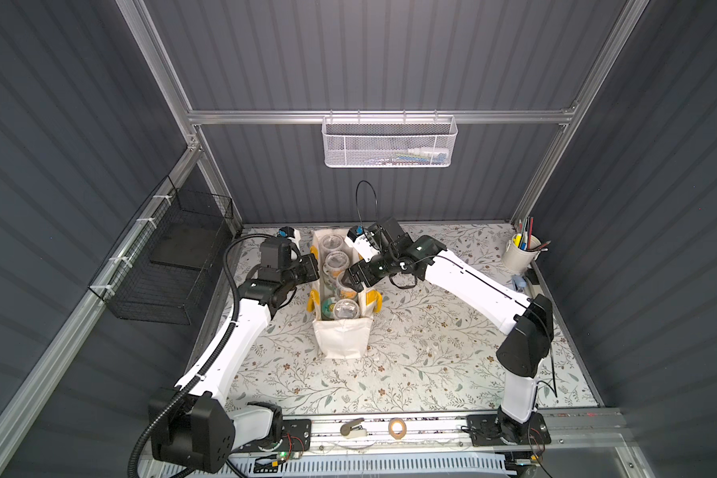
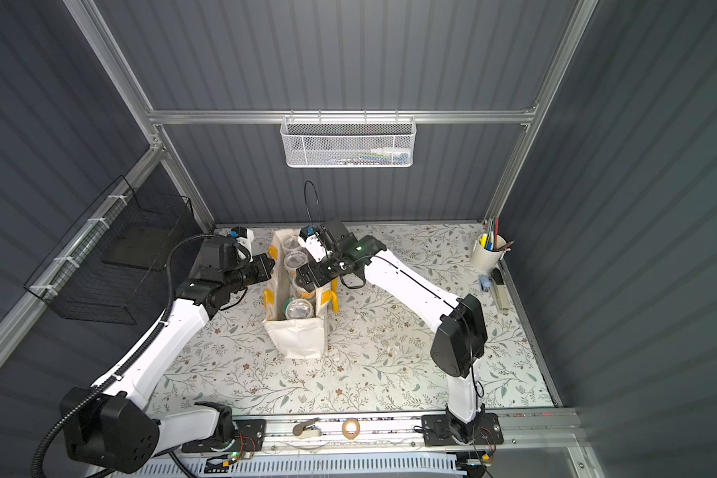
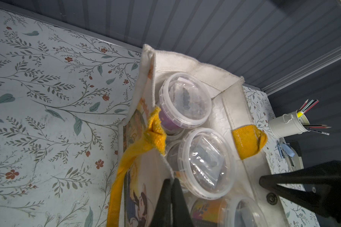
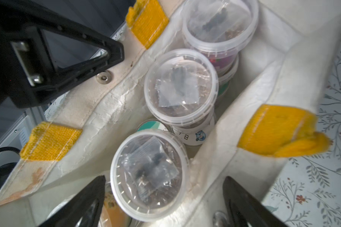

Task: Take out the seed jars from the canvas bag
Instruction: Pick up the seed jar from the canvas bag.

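no jar is seen out on the tabletop [image 1: 410, 351]. every one of the seed jars [image 1: 337, 261] in view is stacked inside the canvas bag [image 1: 342, 339], which is stood upright between the two pincers. the left pincer [image 3: 172, 188] is pressed together on the bag's rim, just beside a yellow handle [image 3: 154, 135], so the mouth appears to be held open. the right pincer [image 1: 350, 283] is spread wide over the mouth. a clear-lidded jar [image 4: 149, 175] of brown seeds is placed directly beneath it, between its fingers, and is not gripped. beyond that jar two more clear-lidded ones are seen, with pictured lids [image 4: 197, 135] lower down under them. the task is judged to be at its very start: a first grasp is lined up, and all jars are left to be lifted out.
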### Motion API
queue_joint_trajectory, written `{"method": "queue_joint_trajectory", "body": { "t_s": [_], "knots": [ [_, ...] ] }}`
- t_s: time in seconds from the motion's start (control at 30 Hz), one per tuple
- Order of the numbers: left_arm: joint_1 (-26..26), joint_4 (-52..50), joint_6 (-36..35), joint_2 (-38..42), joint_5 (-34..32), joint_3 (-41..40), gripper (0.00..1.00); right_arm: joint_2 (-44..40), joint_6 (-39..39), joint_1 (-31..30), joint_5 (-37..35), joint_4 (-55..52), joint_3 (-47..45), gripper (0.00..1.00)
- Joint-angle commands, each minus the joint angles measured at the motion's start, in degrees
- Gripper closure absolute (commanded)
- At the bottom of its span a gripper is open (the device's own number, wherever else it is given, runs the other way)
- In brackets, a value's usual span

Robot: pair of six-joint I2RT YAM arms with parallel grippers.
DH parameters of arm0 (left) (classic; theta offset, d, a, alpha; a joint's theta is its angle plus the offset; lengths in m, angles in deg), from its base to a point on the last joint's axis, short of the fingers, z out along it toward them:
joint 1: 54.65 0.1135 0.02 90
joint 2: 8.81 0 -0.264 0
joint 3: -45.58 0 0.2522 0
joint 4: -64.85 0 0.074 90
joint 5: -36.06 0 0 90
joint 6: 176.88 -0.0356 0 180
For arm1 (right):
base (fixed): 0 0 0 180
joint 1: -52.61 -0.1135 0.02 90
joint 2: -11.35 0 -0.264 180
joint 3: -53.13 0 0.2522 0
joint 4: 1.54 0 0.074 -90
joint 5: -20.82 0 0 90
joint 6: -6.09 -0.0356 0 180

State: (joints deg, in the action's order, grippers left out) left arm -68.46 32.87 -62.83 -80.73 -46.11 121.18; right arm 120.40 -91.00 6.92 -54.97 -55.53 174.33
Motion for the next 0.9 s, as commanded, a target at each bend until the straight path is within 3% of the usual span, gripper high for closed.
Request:
{"method": "queue_joint_trajectory", "body": {
  "t_s": [0.0,0.57,0.87],
  "knots": [
    [0.09,-0.11,-0.67,-0.73,1.11,-0.36,1.00,0.01,-0.99,-0.45,1.09,0.83,-0.07,0.07],
    [0.09,0.22,-0.67,-0.85,0.85,-1.03,1.00,4.18,-0.11,-1.59,-0.13,-1.81,2.54,0.04],
    [0.09,0.53,-0.40,-1.03,0.93,-1.47,1.00,5.31,-0.19,-1.88,-0.92,-1.68,3.47,0.09]
  ]
}}
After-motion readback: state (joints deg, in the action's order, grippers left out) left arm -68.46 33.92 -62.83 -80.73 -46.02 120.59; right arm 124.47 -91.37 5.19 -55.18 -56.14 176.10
